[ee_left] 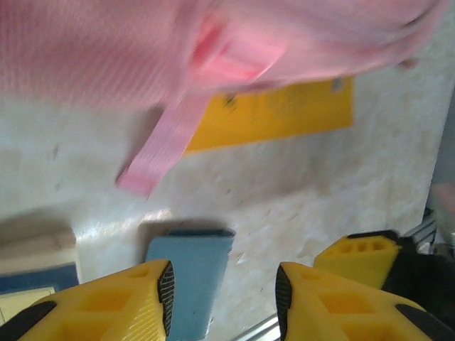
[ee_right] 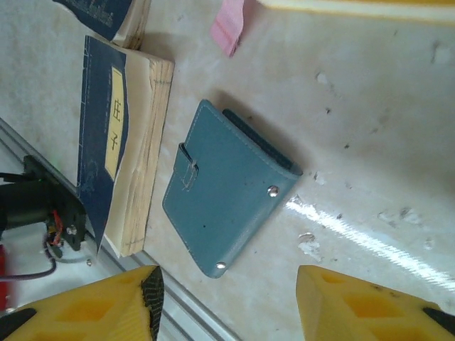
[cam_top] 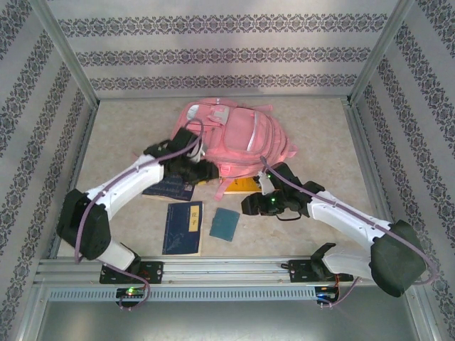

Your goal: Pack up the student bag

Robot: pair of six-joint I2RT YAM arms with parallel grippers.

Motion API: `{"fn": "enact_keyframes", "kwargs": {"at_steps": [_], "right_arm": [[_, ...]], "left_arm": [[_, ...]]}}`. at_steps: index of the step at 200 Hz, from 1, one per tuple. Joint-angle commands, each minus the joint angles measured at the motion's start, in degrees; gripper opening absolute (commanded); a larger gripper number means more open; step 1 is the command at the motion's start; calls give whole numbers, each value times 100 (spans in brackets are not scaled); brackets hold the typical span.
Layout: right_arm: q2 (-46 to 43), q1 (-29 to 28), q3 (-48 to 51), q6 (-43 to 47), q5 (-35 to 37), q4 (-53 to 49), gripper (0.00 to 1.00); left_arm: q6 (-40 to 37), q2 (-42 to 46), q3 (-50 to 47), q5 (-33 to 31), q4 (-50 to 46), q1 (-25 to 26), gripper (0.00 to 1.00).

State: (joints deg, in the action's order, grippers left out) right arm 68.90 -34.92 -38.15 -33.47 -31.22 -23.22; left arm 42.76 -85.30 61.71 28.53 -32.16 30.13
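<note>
The student bag (cam_top: 231,138), far middle of the surface (cam_top: 320,128) — soft, probably light fabric, best taken by a strap (ee_left: 160,145) — left tool (ee_left: 224,295) and right tool (ee_right: 227,298) spread apart, empty.

Lab test cell: aluminium frame (cam_top: 227,266), wallpapered panels (cam_top: 213,42).

Teal snap wallet (ee_right: 227,188) lies flat on the worktop (ee_right: 370,128), just ahead of the right jaws. Just beside it, further to their left side, is a thick navy book (ee_right: 114,142) with a yellow label, and a second navy book (ee_right: 99,14) lies beyond. A yellow book (ee_left: 274,114) sits well ahead of the left jaws.
</note>
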Motion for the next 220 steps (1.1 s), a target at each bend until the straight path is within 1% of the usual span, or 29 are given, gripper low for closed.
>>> {"fn": "enact_keyframes", "kwargs": {"at_steps": [1, 18, 32, 42, 73, 111, 135, 155, 186, 220], "right_arm": [[293, 40, 218, -316, -653, 514, 56], [541, 178, 418, -595, -831, 947, 56], [690, 310, 683, -1000, -1031, 1569, 55], [823, 353, 834, -1279, -1128, 2010, 54], [1285, 108, 927, -1593, -1097, 2531, 52], [1775, -10, 1167, -2066, -1092, 3385, 51], [1974, -87, 1082, -2134, -1061, 3554, 50], [2178, -179, 942, -2132, -1105, 3603, 50], [2308, -263, 742, -2090, -1149, 3559, 48], [2036, -250, 704, -2045, -1217, 3469, 46]], "left_arm": [[858, 412, -1082, 469, 1882, 54, 43], [859, 420, -1556, 583, 2197, 138, 44], [831, 261, -1743, 726, 2370, 280, 44], [828, 182, -1849, 706, 2427, 382, 44], [1043, 99, -2301, 618, 2885, 476, 44], [1041, -133, -2494, 598, 2707, 562, 43], [1059, -231, -2564, 574, 2769, 616, 43], [1067, -455, -2551, 736, 2939, 617, 43], [1135, -740, -2514, 912, 3195, 668, 37], [1164, -761, -2548, 926, 3290, 670, 32]]}}
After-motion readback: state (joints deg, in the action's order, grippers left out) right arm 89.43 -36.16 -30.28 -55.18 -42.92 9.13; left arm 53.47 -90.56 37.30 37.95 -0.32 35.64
